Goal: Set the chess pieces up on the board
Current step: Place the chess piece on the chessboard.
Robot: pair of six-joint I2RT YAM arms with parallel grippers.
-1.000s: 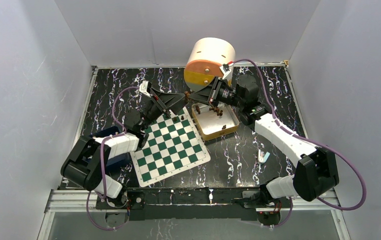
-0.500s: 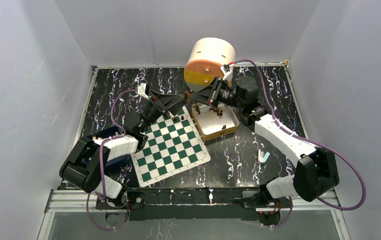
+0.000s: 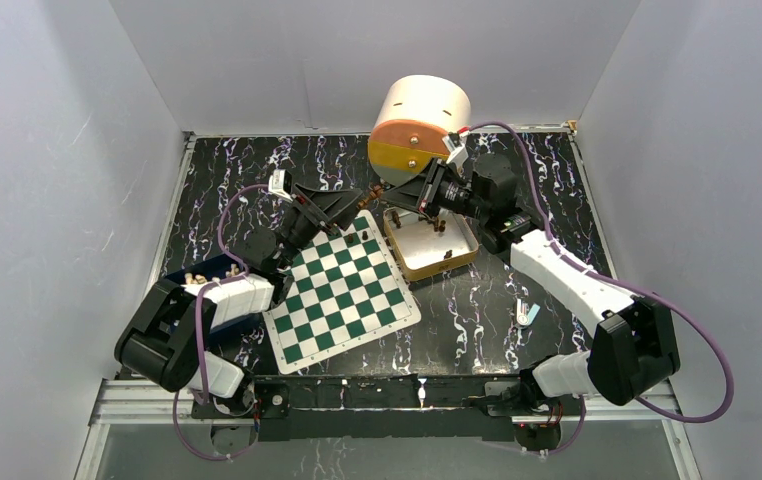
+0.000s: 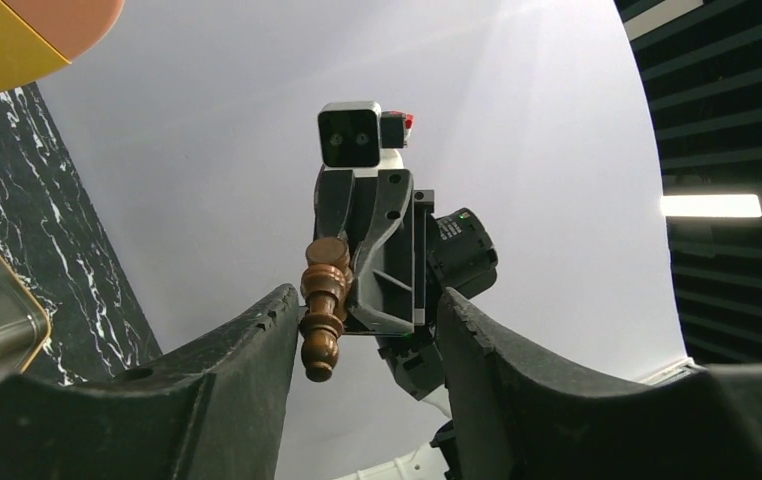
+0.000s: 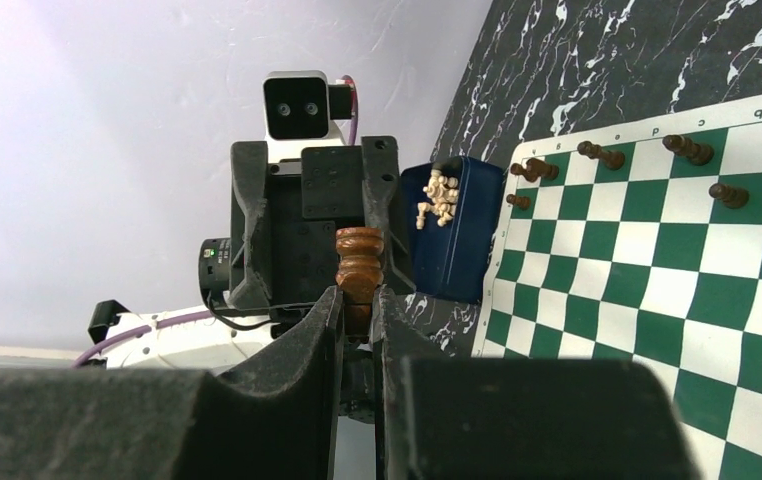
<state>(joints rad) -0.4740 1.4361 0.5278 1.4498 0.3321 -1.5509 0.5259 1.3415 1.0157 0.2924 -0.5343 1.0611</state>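
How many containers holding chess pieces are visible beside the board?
2: a blue box left of the board, and a tan tray right of its far corner. Others may be hidden.

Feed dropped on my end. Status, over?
Right gripper shut on brown chess piece. Left gripper open, jaws either side of it, near the board far corner. Nothing else between the jaws.

board [image 3: 342, 295]: green-white checks, white border | chess piece [image 5: 359, 262]: brown | table [image 3: 477, 300]: black, white veining | box [image 5: 452, 255] beside board: blue
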